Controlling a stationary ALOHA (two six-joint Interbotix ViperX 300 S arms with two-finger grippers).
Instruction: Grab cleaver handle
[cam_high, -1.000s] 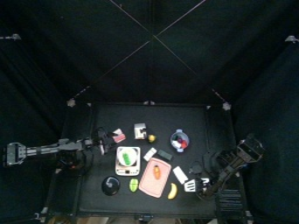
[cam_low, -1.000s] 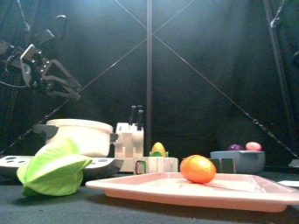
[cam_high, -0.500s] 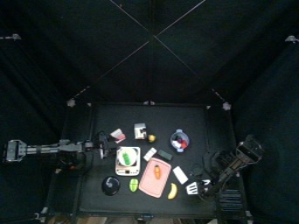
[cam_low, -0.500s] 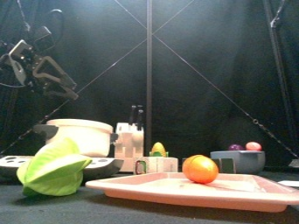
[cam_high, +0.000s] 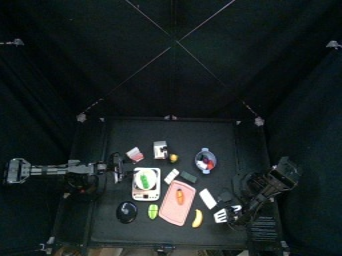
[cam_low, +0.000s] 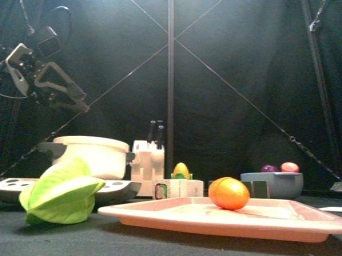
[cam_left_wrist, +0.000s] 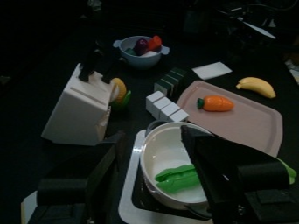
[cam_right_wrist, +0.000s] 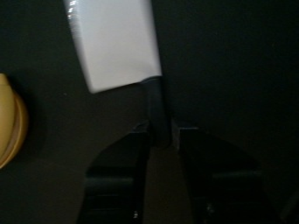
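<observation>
The cleaver shows in the right wrist view, with a white blade (cam_right_wrist: 112, 44) and a thin black handle (cam_right_wrist: 152, 98) that runs back between my right jaws. My right gripper (cam_right_wrist: 160, 131) is low over the table, and its jaws press on both sides of the handle's end. In the top view the cleaver (cam_high: 206, 202) lies near the table's front right, next to a banana (cam_high: 198, 217), with the right gripper (cam_high: 234, 212) at it. My left gripper (cam_left_wrist: 158, 149) is open and empty, held high at the left (cam_low: 47, 80).
A pink tray (cam_low: 267, 215) holds a carrot (cam_low: 229, 192). A white bowl (cam_left_wrist: 176, 171) with a green piece lies under the left gripper. A knife block (cam_left_wrist: 79, 105), a small fruit bowl (cam_left_wrist: 142, 48) and a green leaf (cam_low: 60, 190) stand nearby.
The right arm has moved toward the table's front right corner. The left gripper has drawn back a little to the left and stays raised.
</observation>
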